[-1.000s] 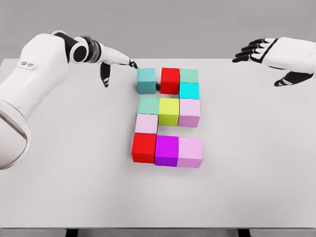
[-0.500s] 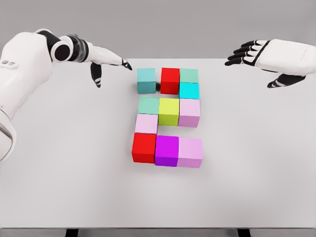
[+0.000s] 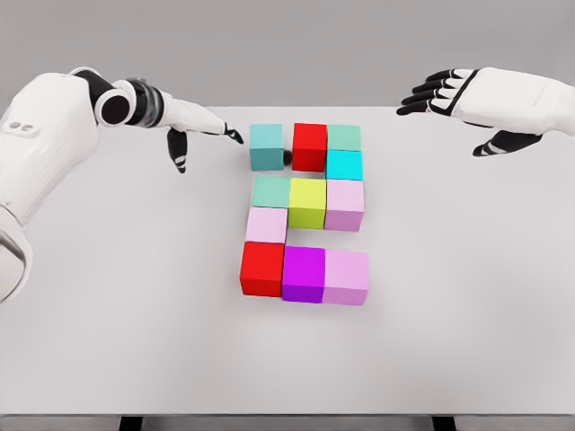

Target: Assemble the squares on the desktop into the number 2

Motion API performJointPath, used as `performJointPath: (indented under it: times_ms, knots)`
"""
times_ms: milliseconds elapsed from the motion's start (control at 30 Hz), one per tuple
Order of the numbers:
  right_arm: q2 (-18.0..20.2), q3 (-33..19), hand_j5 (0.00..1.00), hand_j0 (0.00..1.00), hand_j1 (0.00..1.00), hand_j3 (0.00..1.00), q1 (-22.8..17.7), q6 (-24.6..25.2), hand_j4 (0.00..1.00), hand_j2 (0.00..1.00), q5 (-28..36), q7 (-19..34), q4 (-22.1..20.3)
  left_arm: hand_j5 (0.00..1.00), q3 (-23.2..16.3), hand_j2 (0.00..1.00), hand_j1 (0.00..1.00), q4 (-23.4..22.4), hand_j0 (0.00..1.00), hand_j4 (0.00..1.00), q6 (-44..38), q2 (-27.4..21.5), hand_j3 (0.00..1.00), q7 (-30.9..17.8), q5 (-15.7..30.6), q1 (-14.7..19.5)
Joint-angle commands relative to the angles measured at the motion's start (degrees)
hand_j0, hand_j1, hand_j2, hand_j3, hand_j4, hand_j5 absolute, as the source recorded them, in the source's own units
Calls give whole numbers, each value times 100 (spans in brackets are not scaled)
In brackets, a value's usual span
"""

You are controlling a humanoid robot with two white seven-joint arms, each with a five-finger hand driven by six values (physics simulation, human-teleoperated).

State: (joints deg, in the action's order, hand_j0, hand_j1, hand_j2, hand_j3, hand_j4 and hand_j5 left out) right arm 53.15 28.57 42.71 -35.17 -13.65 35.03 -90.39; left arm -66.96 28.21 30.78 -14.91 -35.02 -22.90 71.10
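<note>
Coloured cubes lie on the white table (image 3: 126, 314) in a 2-like shape. The top row holds a teal cube (image 3: 266, 147), a red cube (image 3: 309, 146) and a green cube (image 3: 344, 137), with a small gap between teal and red. A cyan cube (image 3: 343, 165) sits below the green one. The middle row is a mint cube (image 3: 270, 191), a yellow cube (image 3: 307, 202) and a pink cube (image 3: 345, 205). A pale pink cube (image 3: 266, 225) leads down to a red cube (image 3: 262, 268), a magenta cube (image 3: 304, 274) and a pink cube (image 3: 347, 277). My left hand (image 3: 205, 131) is open, its fingertips just left of the teal cube. My right hand (image 3: 458, 103) hovers open at the far right.
The table's far edge runs just behind the top row of cubes. Its front edge (image 3: 287, 415) crosses the bottom of the view.
My left hand drew back left and up from the teal cube, then came partway back toward it. My right hand drifted left. The cubes stayed put.
</note>
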Motion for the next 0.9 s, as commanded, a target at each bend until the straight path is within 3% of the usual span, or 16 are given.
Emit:
performJointPath:
  times_ms: [0,867]
  knots:
    - [3,0,100,100,100,100,0,17,100,100,29,-3,4,100,16,100,100,0,100,100,-11,23,100,2,5,0]
    - [-6,0,100,100,100,100,0,17,100,100,29,-3,13,100,42,100,100,53,100,100,-2,111,100,2,-4,-35]
